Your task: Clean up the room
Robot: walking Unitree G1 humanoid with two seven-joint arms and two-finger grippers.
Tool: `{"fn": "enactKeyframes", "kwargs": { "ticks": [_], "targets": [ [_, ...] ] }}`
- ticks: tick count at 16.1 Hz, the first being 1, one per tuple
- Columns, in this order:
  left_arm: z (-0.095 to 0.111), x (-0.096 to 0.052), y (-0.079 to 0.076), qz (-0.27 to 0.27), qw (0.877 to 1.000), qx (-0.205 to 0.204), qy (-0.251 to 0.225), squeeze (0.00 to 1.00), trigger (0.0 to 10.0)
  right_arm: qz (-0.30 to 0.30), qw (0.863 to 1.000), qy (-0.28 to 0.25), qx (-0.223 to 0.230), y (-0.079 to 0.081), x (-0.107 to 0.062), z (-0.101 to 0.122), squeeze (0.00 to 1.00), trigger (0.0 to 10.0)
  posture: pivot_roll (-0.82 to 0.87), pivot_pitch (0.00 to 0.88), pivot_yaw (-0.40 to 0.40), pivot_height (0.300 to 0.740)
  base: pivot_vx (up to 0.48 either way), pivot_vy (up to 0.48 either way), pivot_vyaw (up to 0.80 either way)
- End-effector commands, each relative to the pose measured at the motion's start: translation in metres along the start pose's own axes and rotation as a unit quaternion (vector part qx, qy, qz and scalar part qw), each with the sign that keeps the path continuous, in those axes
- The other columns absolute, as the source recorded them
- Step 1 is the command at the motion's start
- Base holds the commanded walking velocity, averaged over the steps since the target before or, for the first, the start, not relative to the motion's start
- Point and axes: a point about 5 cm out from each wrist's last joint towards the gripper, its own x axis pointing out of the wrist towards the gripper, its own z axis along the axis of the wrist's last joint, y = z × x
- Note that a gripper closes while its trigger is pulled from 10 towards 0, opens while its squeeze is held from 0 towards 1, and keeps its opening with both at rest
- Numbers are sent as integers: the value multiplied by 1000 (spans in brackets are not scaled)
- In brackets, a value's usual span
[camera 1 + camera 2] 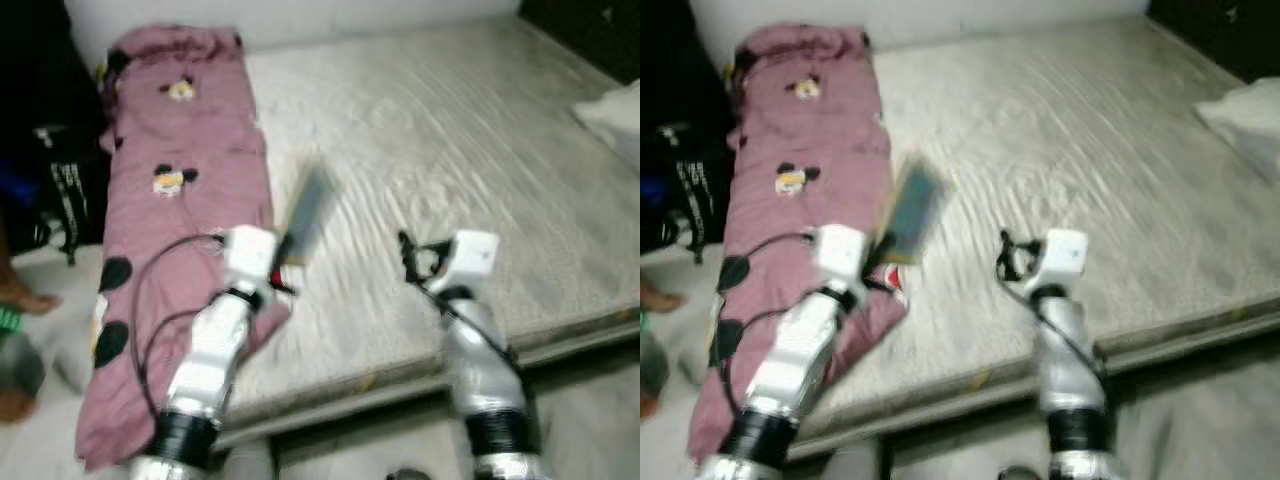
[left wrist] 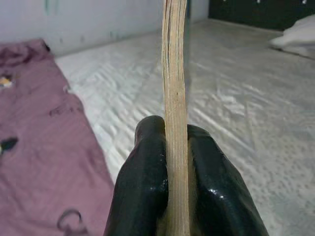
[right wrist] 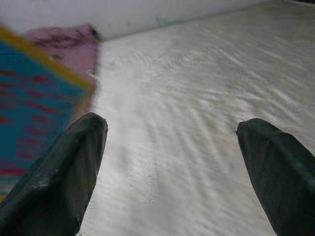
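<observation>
A wide bare mattress in pale grey quilted fabric fills most of the scene, raised off the floor with its near edge running across in front of the robot. Along its left side lies a long mauve-pink blanket printed with small cartoon mouse faces and black ear shapes, its near end spilling over the mattress edge. At the far right corner sits a white pillow, and off to the left on the floor is a black bag bearing white lettering too blurred to read. A person's bare foot rests on the floor at the left edge. The silver left arm reaches forward over the blanket's near end, and the left hand has its two black fingers pressed tight on a thin flat book with a teal cover, yellow border and red lines of print that cannot be made out; the book is raised above the mattress just beside the blanket, seen edge-on from the wrist. The right arm stretches forward over the mattress's near part, and the right hand is spread wide with nothing between its fingers.
</observation>
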Motion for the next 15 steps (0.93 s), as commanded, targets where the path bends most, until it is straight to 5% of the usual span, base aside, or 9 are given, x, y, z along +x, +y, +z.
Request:
{"fn": "enactKeyframes", "kwargs": {
  "ticks": [1,15],
  "targets": [
    [-4,-8,27,56,998,22,10,0,10000,24,1000,-13,-3,13,3,7,0,10000,91,0,48,740,0,0,0],
    [-9,-11,18,30,999,30,17,0,10000,18,1000,-1,-25,11,1,2,0,10000,88,0,36,740,0,0,0]
  ]
}}
